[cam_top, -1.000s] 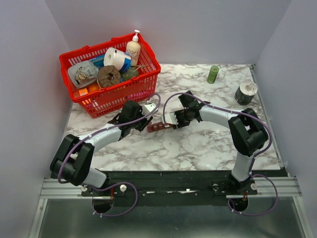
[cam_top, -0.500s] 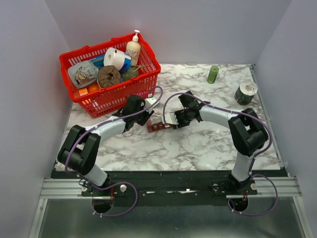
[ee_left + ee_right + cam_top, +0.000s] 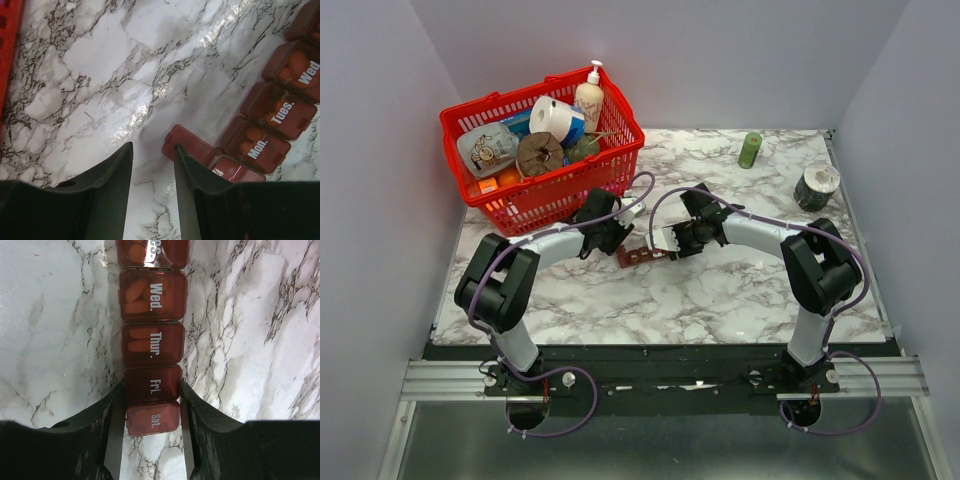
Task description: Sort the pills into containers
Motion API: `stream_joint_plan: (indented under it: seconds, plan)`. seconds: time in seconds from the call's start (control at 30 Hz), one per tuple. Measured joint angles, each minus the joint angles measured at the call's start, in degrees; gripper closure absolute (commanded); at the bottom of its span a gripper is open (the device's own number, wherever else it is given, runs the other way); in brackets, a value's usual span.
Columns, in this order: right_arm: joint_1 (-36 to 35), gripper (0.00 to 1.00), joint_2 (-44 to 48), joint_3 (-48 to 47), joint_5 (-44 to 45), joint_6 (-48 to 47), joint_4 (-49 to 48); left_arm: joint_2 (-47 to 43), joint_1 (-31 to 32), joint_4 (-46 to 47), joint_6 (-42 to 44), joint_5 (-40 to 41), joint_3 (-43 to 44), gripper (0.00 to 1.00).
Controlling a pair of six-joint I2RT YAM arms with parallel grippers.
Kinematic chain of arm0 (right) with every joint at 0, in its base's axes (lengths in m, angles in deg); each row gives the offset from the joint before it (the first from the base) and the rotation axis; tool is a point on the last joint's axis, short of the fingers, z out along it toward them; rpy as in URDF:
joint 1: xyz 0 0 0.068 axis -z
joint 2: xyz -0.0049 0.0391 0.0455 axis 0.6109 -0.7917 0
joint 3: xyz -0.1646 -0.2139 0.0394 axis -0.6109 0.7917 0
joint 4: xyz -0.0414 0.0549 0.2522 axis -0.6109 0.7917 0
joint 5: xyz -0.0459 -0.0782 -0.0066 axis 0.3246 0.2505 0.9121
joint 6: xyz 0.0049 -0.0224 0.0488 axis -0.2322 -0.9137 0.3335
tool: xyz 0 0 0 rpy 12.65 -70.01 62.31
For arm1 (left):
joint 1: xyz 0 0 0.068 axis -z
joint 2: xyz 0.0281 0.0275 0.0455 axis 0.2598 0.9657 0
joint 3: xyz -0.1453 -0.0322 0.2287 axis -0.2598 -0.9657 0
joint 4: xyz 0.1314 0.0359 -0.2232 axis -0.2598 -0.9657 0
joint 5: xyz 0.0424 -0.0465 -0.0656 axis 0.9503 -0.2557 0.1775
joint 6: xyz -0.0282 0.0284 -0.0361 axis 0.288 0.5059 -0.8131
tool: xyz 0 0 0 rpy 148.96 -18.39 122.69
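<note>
Fingers (image 3: 107, 430) of the right gripper (image 3: 151, 390) clenched on the containers strip (image 3: 152, 347) near the basket (image 3: 560, 195), left gripper (image 3: 152, 149) parted, empty — shows Mon.–Thur. filled, remaining compartments apparently left.

The left arm (image 3: 552, 244) and right arm (image 3: 762, 232) have pale grey links and black joints. A purple cable (image 3: 638, 186) loops behind the dark, tapered fingers (image 3: 107, 192).
</note>
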Motion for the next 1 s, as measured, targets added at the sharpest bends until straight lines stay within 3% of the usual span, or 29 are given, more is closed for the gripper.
stream_joint_plan:
  seconds: [0.3,0.73,0.83,0.93,1.0]
  plan:
    - [0.00,0.74,0.00,0.00,0.00,-0.17,0.07,-1.33,-0.04,-1.49,-1.66,0.09,0.24,0.40]
    - [0.00,0.71,1.46,1.66,-0.07,-3.65,1.16,-18.29,0.11,-2.67,-7.50,-3.98,-2.16,0.36]
    - [0.00,0.65,3.02,3.06,-0.61,-4.98,3.43,-25.68,0.13,-3.02,-7.72,-4.39,-5.55,0.32]
    - [0.00,0.48,3.98,3.72,-0.87,-5.79,5.51,-32.02,0.11,-3.17,-8.13,-4.57,-7.37,0.25]
    - [0.00,0.32,4.28,3.80,-0.96,-5.99,6.71,-36.30,0.11,-3.10,-8.52,-4.55,-7.82,0.21]
